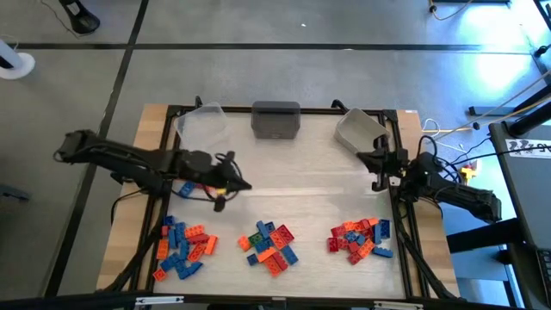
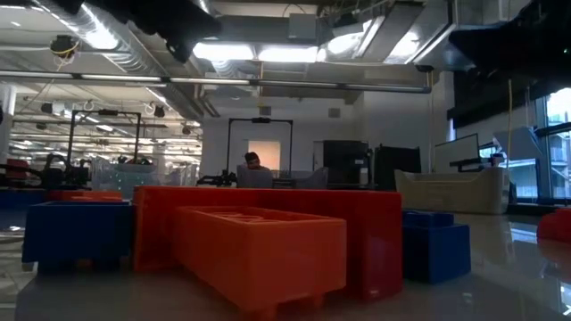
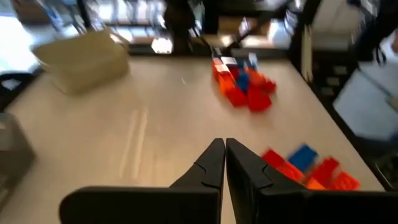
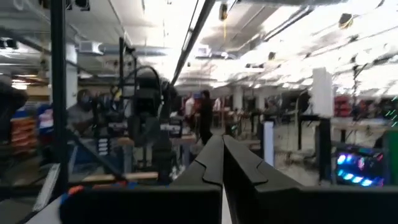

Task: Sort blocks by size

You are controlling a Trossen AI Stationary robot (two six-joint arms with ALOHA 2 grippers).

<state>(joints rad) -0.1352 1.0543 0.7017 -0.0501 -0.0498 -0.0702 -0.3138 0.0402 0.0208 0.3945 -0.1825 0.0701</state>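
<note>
My left gripper [image 1: 245, 186] and right gripper [image 1: 377, 186] are closed, empty. The blocks [image 1: 269, 244], low in frame, look light, rigid, slick; I'd pinch flat sides.

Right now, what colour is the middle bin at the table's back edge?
Grey: the middle bin is opaque, standing between two paler bins. The high view shows it best.

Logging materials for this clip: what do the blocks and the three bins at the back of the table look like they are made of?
The blocks: apparently hard moulded plastic, given their solid bright colours and slightly glossy faces in the low view. Left bin: clear plastic; the table shows through it. Middle bin: opaque grey, probably plastic. Right bin: pale and cloudy, likely translucent plastic.
</note>
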